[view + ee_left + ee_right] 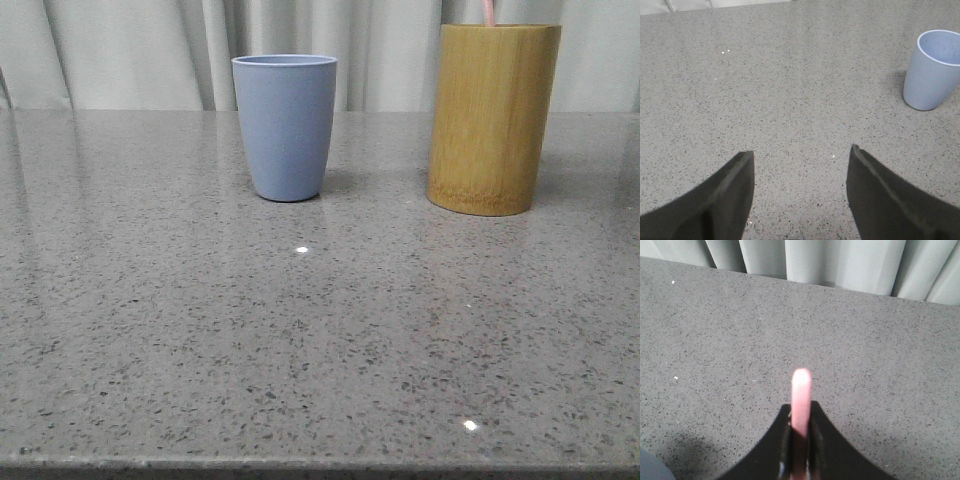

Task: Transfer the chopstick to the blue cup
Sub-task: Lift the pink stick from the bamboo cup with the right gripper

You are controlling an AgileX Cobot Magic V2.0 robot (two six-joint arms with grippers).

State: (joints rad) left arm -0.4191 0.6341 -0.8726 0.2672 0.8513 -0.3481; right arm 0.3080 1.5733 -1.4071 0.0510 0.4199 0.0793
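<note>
- Chopstick: we see it in the right wrist view as a thin, pale pink stick with a rounded tip, clamped between the two dark fingers of the right hand, its end sticking out past them above the bench.
- In the front view we see a short length of the same pink stick showing above the rim of the bamboo cup at the frame's upper edge; we cannot tell whether its lower end is inside that cup.
- We see the blue cup standing upright to the left of the bamboo cup, the two well apart; what the left wrist view shows of its inside is bare.
- The left hand is spread wide, grasping nothing, above bare bench with the blue cup off to one side.
- The speckled grey bench lies open from both cups to its near edge; pale curtains hang behind its far edge.
</note>
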